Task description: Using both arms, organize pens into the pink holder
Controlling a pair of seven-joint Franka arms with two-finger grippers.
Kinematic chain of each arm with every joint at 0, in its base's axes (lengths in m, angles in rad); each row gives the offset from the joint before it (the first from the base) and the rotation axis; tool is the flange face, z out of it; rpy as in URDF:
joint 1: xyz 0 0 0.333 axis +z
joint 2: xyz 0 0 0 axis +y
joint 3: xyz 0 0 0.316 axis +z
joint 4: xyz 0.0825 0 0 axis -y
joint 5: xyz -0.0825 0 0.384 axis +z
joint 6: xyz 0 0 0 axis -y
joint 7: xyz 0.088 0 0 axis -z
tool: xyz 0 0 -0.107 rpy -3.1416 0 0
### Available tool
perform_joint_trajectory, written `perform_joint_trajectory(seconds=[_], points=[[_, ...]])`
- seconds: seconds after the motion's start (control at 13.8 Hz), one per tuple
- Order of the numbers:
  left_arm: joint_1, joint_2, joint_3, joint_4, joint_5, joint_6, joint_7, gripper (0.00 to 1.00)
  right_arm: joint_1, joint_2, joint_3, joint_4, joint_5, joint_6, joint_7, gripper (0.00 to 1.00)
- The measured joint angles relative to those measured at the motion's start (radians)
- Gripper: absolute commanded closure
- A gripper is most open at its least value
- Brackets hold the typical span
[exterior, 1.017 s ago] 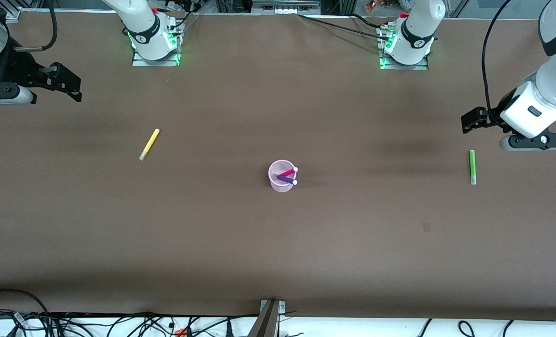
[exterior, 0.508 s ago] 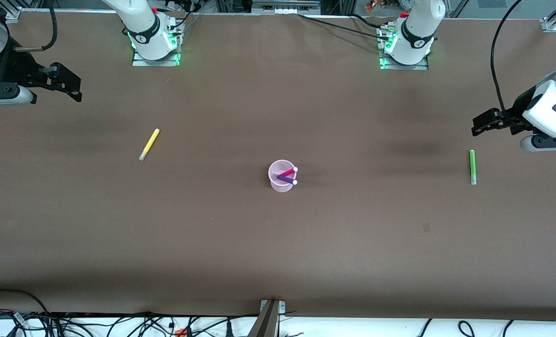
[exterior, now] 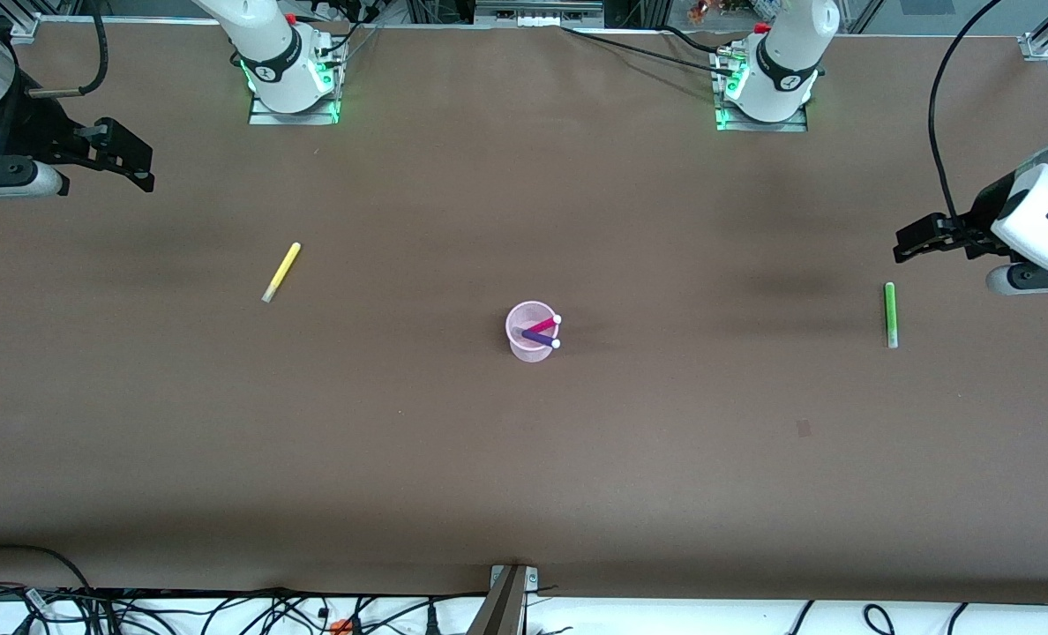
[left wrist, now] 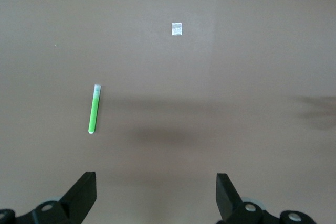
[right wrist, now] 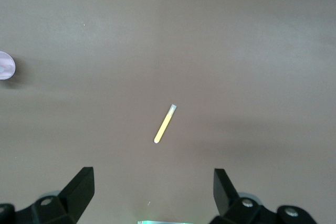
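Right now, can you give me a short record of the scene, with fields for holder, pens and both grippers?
holder: pink cup, upright, mid-table
pens in holder: magenta pen and purple pen, leaning, pale ends above the rim
pens on table: yellow pen toward the right arm's end; green pen toward the left arm's end
left gripper: open, empty, in the air close to the green pen
right gripper: open, empty, at the right arm's end of the table

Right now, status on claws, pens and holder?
Left claw open, up near green pen. Right claw open, waiting. Magenta pen, purple pen in pink holder; yellow pen on table. Nothing in the way.
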Motion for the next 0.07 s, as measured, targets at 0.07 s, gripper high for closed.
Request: perform_joint_trajectory(seconds=[0.07], points=[[0.003,0.0,0.0,0.0,0.0,0.0,0.001,0.0,0.0,0.0,0.0,0.0,0.0,0.0,0.0,0.0]])
